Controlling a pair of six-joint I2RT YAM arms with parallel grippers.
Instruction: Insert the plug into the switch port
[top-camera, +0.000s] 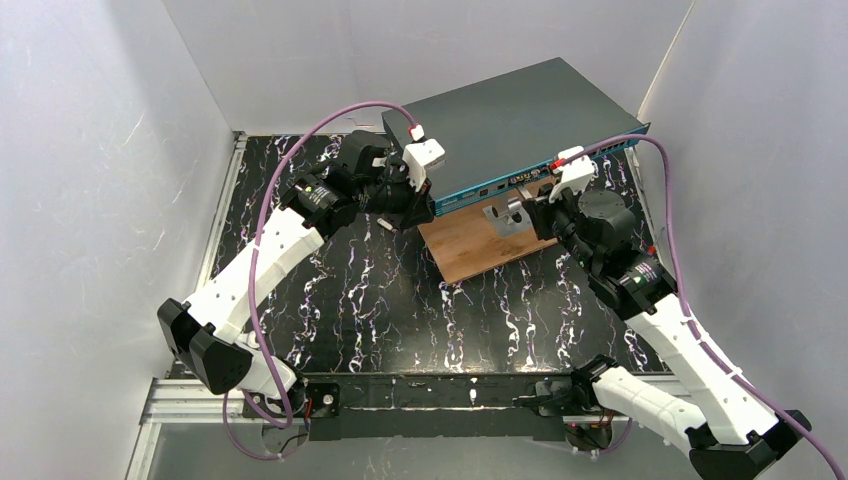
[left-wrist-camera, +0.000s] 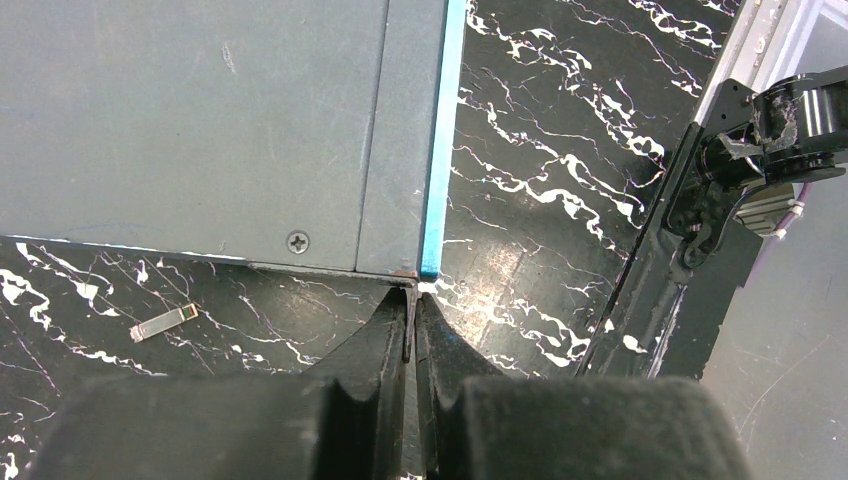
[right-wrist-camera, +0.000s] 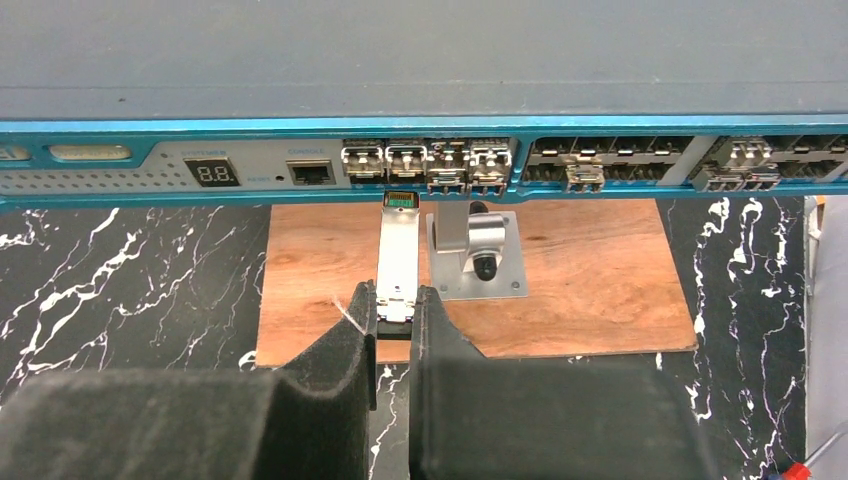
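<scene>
Pictured with the left gripper pressed together on nothing, tips right at the near corner of the switch, touching or just short of it, impossible to call. Off to that gripper's left, on the black marbled table, a loose silver module. Further right, pinched at its tail end by the right gripper: the plug, a slim metal-cased transceiver module held out straight ahead of the tool. Judged light, rigid and smooth-sided, so liable to slip or twist under a push unless clamped squarely on its flat flanks near the rear, well clear of the nose. Long axis in line with the gripper and square to the teal port face. Green-edged nose pointing away from the gripper, just under the row of small sockets and not yet inside any. Beneath the plug and stretching off to its right, a wooden board carrying a small metal bracket.
</scene>
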